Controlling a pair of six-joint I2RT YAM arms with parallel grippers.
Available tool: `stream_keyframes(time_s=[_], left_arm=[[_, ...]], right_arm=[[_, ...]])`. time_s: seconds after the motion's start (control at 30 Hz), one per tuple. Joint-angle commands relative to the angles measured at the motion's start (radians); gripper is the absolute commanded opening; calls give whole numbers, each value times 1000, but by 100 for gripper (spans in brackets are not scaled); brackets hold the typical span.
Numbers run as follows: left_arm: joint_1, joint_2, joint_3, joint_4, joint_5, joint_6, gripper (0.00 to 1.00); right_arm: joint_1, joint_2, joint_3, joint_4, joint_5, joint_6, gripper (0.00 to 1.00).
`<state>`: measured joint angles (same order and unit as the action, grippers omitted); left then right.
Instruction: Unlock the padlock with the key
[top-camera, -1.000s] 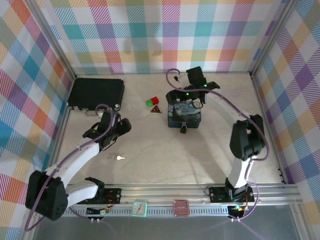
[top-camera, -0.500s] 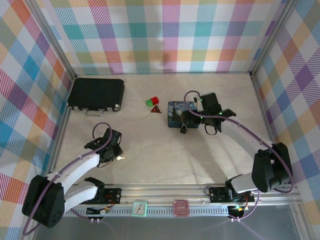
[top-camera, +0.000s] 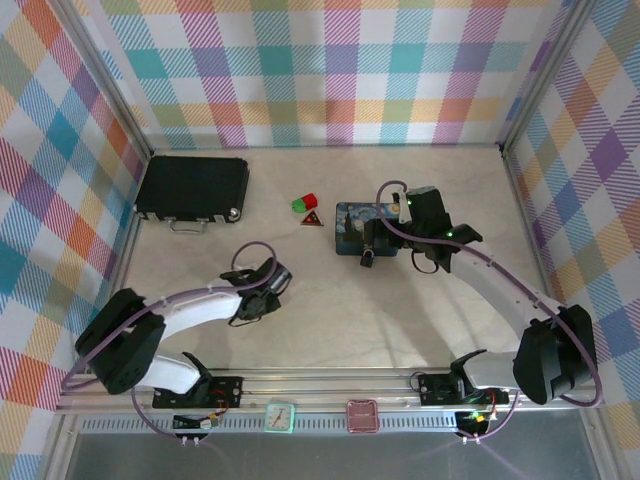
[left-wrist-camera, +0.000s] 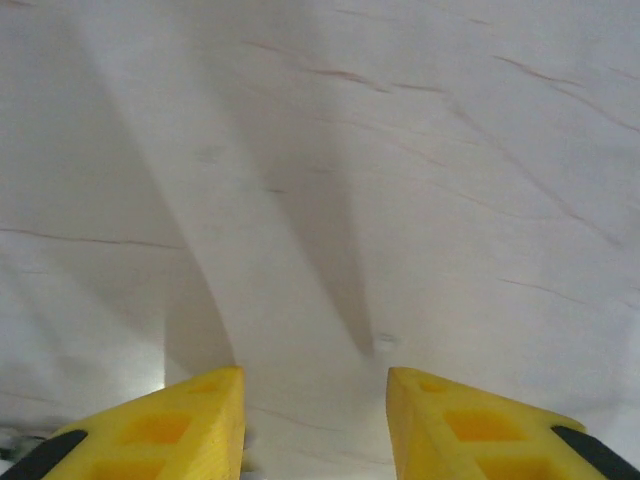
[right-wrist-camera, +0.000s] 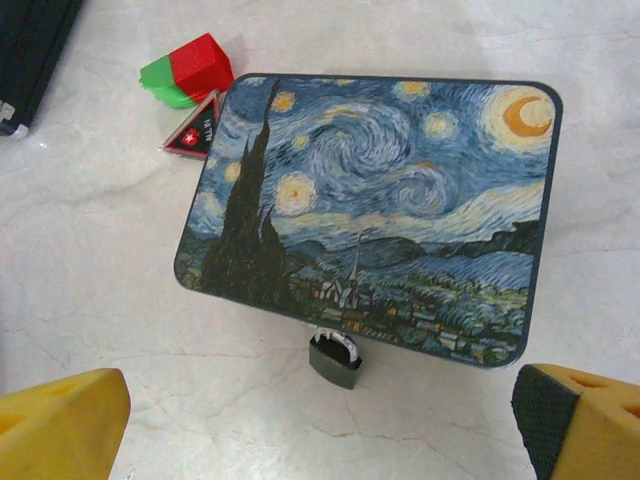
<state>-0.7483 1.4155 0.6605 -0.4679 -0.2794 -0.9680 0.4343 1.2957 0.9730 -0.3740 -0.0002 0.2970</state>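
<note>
Hovering our spread right pincer (right-wrist-camera: 320, 415) by the padlock (right-wrist-camera: 335, 360), still locked at the Starry Night tin's (right-wrist-camera: 380, 190) front; left pincer (left-wrist-camera: 312, 385) half-shut, not pinching anything.

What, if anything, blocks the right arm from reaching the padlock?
Probably nothing, so likely yes: the padlock sits at the tin's near edge, centred ahead of the right open fingers, with bare table in front.

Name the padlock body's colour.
Blackish padlock, silvery shackle; clearest in the right wrist view.
</note>
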Motion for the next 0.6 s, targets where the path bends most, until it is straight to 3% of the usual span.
stream_keyframes(time_s=[0.0, 0.13, 0.2, 0.3, 0.57], left_arm=[[-88, 104, 108, 153, 105, -84, 41], [-118, 178, 173, 233, 151, -107, 42], [-115, 167, 191, 200, 117, -93, 44], [-93, 100, 197, 56, 30, -57, 46], [6, -203, 85, -276, -79, -20, 46]], right_arm=[[17, -49, -27, 0, -14, 12, 99], [52, -82, -67, -21, -27, 15, 99], [82, -96, -89, -26, -32, 9, 99], [121, -104, -111, -35, -31, 14, 99], [172, -67, -111, -14, -22, 37, 99]])
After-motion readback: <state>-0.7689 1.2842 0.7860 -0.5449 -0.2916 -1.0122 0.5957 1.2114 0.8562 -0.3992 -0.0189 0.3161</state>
